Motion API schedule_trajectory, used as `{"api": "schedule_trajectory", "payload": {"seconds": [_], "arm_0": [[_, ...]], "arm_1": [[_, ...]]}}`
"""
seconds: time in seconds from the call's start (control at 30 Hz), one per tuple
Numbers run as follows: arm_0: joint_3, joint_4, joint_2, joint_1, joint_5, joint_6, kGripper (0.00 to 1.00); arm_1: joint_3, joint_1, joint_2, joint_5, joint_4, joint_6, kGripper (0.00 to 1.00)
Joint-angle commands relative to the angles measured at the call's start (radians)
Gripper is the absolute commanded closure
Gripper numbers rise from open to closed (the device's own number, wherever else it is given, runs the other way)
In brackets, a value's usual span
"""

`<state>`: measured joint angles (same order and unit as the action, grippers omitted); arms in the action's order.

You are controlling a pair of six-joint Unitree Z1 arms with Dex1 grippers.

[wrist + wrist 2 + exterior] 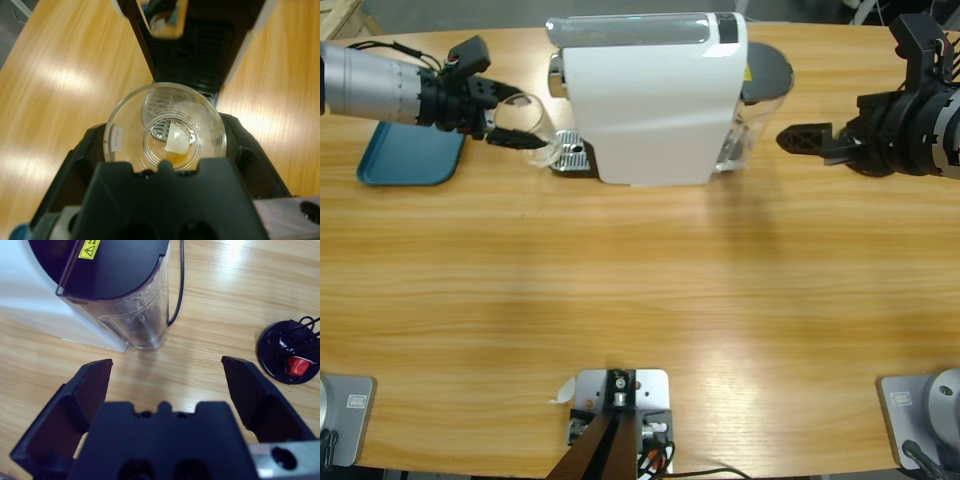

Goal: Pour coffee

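Observation:
My left gripper (525, 127) is shut on a clear tumbler (538, 135), holding it just over the metal drip tray (570, 155) at the front of the white coffee machine (650, 100). In the left wrist view I look into the tumbler (165, 127) between the jaws of my left gripper (165, 142). The tumbler is empty, and the machine's spout (167, 22) is above it. My right gripper (803, 139) stands open behind the machine. Nothing is between the jaws of the right gripper (167, 377).
A blue tray (408, 157) lies at the left under the left arm. The machine's clear water tank (127, 310) with a dark lid is in front of the right gripper. A black capsule holder (290, 352) with a red capsule stands to its right.

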<state>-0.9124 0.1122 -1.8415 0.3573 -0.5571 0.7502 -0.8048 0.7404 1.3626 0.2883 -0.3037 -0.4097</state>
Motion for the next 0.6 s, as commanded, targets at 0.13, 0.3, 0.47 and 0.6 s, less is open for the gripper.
{"api": "schedule_trajectory", "payload": {"seconds": [0.13, 0.3, 0.47, 0.6], "arm_0": [[-0.054, -0.016, -0.093, 0.061, -0.029, 0.007, 1.000], [-0.068, -0.016, -0.107, 0.068, -0.031, 0.000, 1.000], [-0.069, -0.017, -0.109, 0.068, -0.038, 0.001, 1.000], [-0.083, -0.031, -0.115, 0.068, -0.037, -0.004, 0.918]], "arm_1": [[0.020, -0.012, 0.039, -0.016, 0.012, 0.011, 0.000], [0.021, -0.012, 0.044, -0.017, 0.017, 0.011, 0.000], [0.021, -0.012, 0.042, -0.018, 0.017, 0.011, 0.000], [0.019, -0.012, 0.038, -0.018, 0.017, 0.012, 0.000]]}}
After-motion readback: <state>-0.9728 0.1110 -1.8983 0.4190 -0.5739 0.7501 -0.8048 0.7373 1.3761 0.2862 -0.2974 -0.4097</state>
